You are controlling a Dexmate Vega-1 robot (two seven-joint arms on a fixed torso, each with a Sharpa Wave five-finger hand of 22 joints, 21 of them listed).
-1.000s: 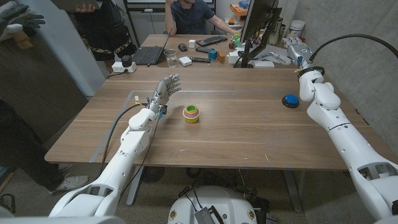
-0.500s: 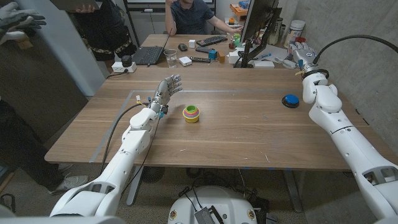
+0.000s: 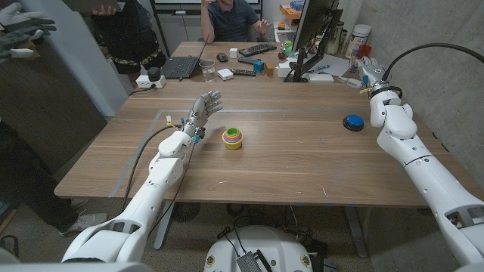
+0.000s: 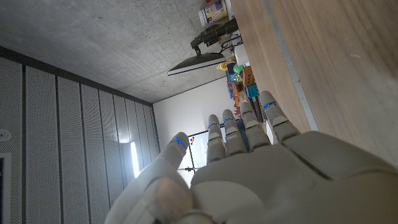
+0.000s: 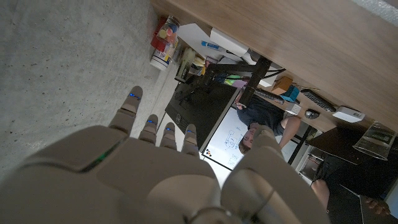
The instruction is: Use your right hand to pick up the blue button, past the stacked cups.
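The counter point(image 3: 287, 162) is brown wood grain with a pale line running along its far part. Right of centre sits the blue button point(image 3: 352, 121) on a black base. At the middle, the stacked cups point(image 3: 232, 137) show rings of pink, green and yellow. The left hand point(image 3: 203, 108) at upper left of centre is grey with small blue marks on its fingers point(image 4: 269, 115); its arm point(image 3: 155, 185) is white. The right hand point(image 5: 155, 168) is light grey, also blue-dotted.
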